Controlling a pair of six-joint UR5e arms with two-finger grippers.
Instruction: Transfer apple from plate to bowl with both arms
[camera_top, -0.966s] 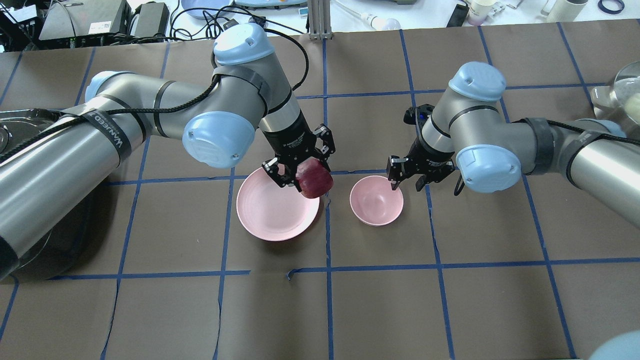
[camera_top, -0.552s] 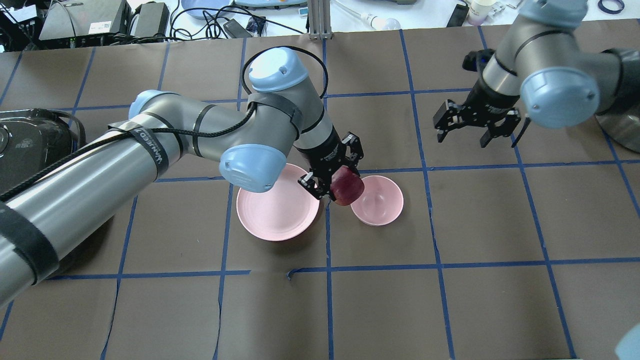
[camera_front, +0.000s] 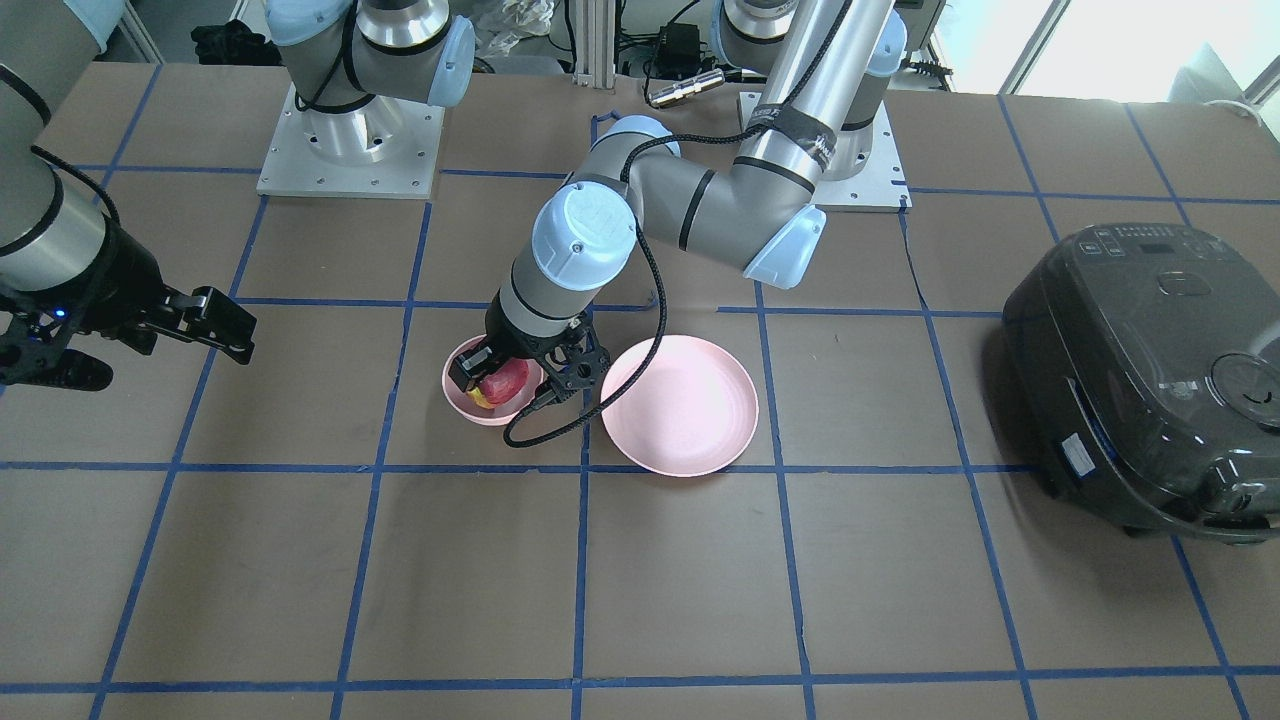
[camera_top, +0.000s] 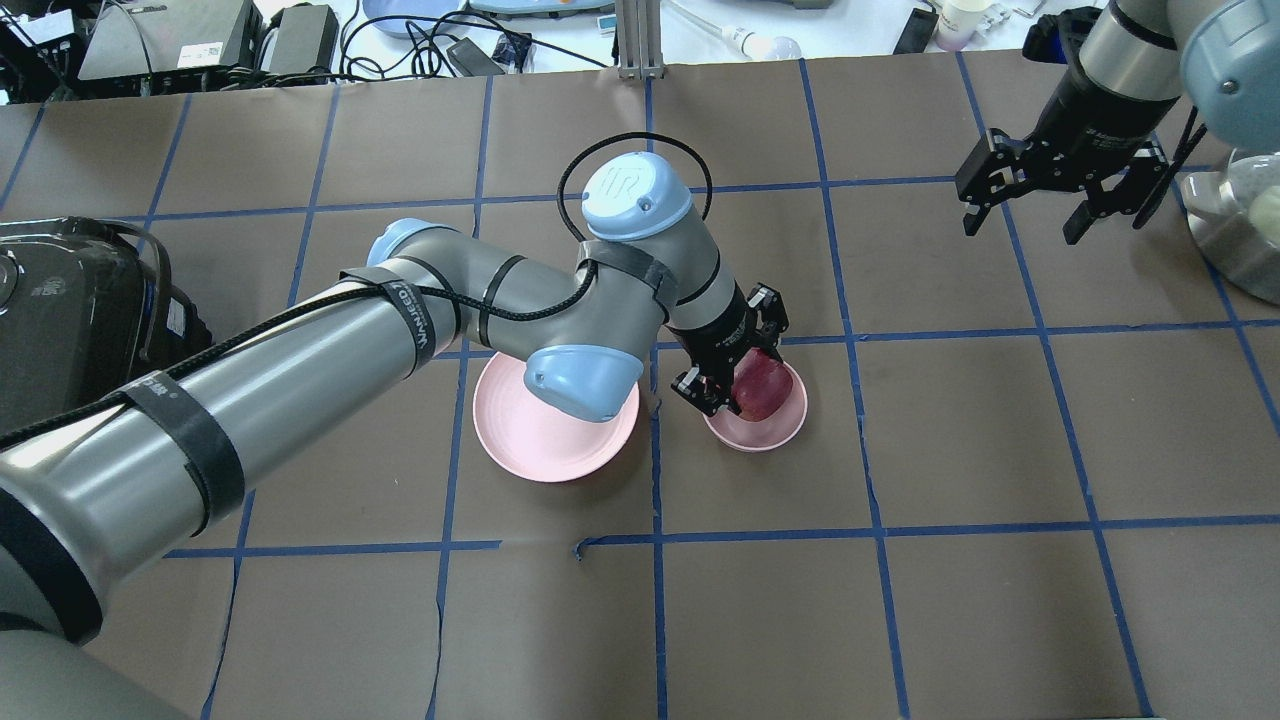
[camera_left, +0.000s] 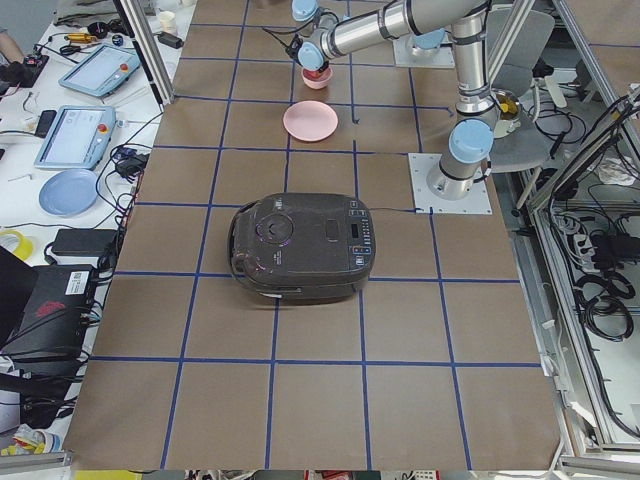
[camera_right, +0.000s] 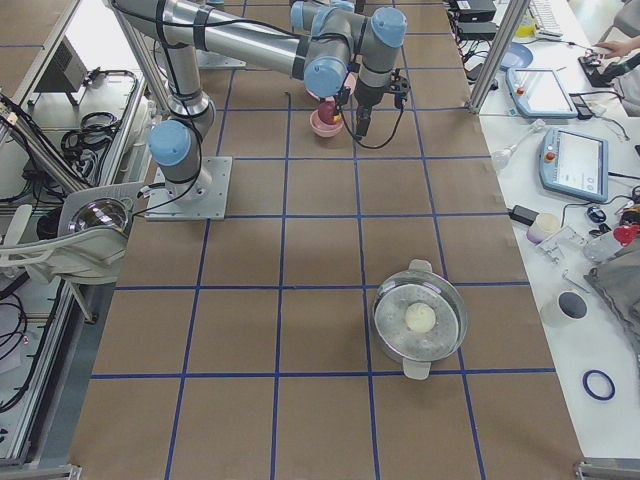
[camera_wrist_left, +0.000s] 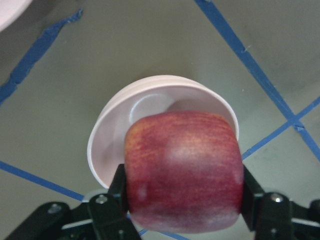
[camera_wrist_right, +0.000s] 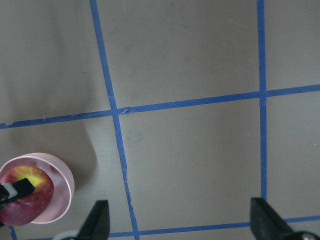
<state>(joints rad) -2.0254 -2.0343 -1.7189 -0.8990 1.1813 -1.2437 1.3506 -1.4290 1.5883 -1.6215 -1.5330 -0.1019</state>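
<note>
Since the earlier frame, the left claw (camera_top: 742, 378) has carried the apple (camera_top: 765, 392) off the plate (camera_top: 540, 448) and now grips it between both fingers over the opening of the bowl (camera_top: 776, 436). The right claw (camera_top: 1022, 226) has withdrawn well apart from the bowl, fingers spread wide, holding nothing. The plate rests just beside the bowl on the surface (camera_top: 900, 600).
</note>
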